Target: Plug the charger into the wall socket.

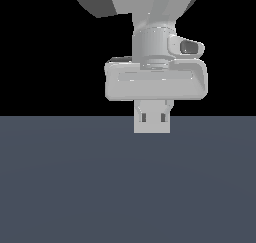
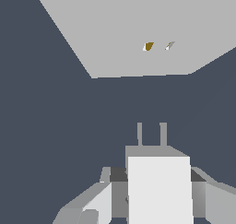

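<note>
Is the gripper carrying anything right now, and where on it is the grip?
Yes: the gripper holds the charger by the two sides of its block body, prongs left free, pointing toward the wall socket.

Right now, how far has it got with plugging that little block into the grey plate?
Done: the tool has the charger clamped between its fingers, off the dark floor. In hand: the prongs point towards the wall socket, with open floor between them. Left: closing that gap, lining the prongs up with the two small dots, and pushing in.
</note>
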Available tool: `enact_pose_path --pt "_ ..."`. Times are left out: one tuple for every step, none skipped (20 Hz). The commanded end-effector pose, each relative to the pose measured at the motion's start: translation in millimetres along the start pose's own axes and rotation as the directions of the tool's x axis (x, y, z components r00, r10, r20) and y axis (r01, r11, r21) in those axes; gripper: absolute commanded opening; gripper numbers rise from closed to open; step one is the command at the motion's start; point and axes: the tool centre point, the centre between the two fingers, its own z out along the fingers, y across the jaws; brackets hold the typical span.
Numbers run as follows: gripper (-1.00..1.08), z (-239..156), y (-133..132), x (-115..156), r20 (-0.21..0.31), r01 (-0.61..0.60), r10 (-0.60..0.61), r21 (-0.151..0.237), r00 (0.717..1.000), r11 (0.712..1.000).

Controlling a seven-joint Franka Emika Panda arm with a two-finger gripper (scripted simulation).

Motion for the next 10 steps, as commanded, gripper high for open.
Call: enact_pose_path --pt "-1.0 -2.7 3.5 5.7 0.0 0.022 -0.022 0.002 1.0 1.0" --pt "-1.0 -3.5 4.6 7.5 0.001 0.028 -0.028 0.003 1.0 1.0" --pt "-1.0 -4.1 5.5 9.0 0.001 0.033 -0.033 0.004 0.999 0.999" --pt "-1.0 -4.7 6.3 10.3 0.001 0.038 -0.038 0.004 0.999 0.999" --pt "-1.0 -5.1 6.9 11.3 0.001 0.041 -0.041 0.004 0.999 0.999" --pt "-1.0 -5.4 7.3 12.1 0.001 0.044 -0.044 0.005 0.999 0.999" --pt "-1.0 -5.6 7.5 12.6 0.001 0.045 -0.045 0.005 0.999 0.999" --pt "-1.0 -5.7 7.6 12.9 0.001 0.046 -0.046 0.005 0.999 0.999" --pt "-1.0 -5.6 7.4 12.9 0.001 0.046 -0.046 0.005 0.999 0.999" --pt "-1.0 -5.4 7.1 12.7 0.001 0.045 -0.045 0.004 0.999 0.999"
